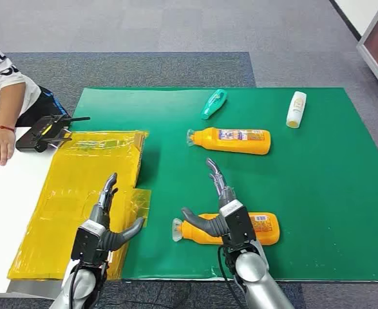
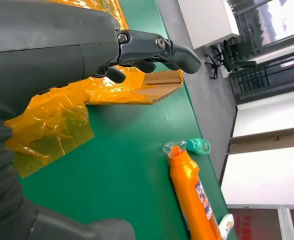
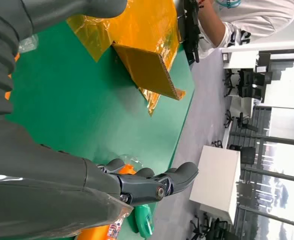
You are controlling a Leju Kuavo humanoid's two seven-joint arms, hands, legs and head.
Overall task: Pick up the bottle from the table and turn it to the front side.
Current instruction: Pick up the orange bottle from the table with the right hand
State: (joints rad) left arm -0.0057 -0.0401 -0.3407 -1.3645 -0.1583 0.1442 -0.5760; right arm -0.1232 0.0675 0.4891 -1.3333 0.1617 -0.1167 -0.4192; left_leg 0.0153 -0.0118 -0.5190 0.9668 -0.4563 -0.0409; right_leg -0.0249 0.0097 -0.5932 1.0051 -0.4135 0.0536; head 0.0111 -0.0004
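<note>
Two orange bottles lie on their sides on the green mat (image 1: 322,193). The near orange bottle (image 1: 262,229) lies close to the front edge, its clear cap (image 1: 177,229) pointing left. My right hand (image 1: 221,209) hovers over its middle, open, fingers spread and thumb out to the left, holding nothing. The far orange bottle (image 1: 233,141) (image 2: 192,192) lies further back. My left hand (image 1: 104,222) is open above the yellow plastic sheet (image 1: 80,193), with nothing in it.
A teal bottle (image 1: 213,103) (image 2: 198,145) and a white bottle (image 1: 296,109) lie at the back of the mat. A cardboard piece (image 3: 147,70) sits under the yellow sheet. A person's arm (image 1: 2,138) rests on the white table at left, near a black device (image 1: 48,132).
</note>
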